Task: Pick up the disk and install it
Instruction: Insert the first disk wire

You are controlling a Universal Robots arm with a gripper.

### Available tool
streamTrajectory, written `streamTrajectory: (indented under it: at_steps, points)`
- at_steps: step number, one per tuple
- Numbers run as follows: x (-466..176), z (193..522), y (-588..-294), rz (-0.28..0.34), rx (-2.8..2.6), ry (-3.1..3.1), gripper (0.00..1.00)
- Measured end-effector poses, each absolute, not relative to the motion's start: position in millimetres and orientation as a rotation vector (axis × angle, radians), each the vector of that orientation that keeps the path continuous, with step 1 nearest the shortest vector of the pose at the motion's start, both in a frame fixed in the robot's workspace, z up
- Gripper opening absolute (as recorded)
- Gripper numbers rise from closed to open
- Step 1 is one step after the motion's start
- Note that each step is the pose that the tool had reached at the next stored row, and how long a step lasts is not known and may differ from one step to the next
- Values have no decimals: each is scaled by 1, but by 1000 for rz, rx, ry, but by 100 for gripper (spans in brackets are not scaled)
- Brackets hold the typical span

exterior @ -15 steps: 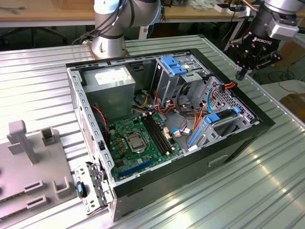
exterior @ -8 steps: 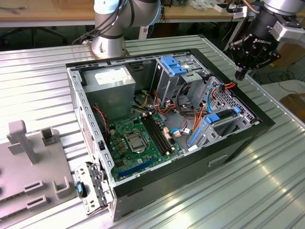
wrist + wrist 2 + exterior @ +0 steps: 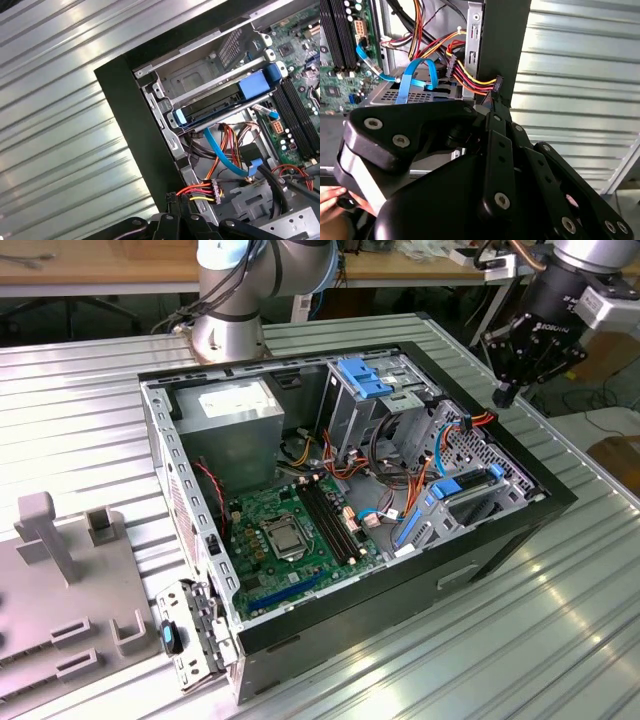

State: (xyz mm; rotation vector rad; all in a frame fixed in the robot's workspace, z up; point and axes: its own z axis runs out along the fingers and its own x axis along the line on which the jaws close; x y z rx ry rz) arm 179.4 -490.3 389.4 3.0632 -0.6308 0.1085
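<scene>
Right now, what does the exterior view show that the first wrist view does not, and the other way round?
Exterior view: the arm's base, the grey power-supply box and the grey fixture plate beside the case. First wrist view: a clear look at the disk, lying between blue rails in its bay. Both: the gripper near the case's edge, the motherboard and the red-yellow cable.

The arm (image 3: 240, 285) is made of fat silver-grey tubes with light blue round caps (image 3: 222, 252). Its gripper (image 3: 507, 392) is black, built from thick bars joined by shiny round screws (image 3: 502, 200).
</scene>
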Motion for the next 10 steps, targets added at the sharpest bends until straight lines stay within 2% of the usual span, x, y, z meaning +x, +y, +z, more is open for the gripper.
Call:
streamTrajectory:
  at_steps: [10]
  points:
    - [179, 382, -490, 118, 3116, -299, 11]
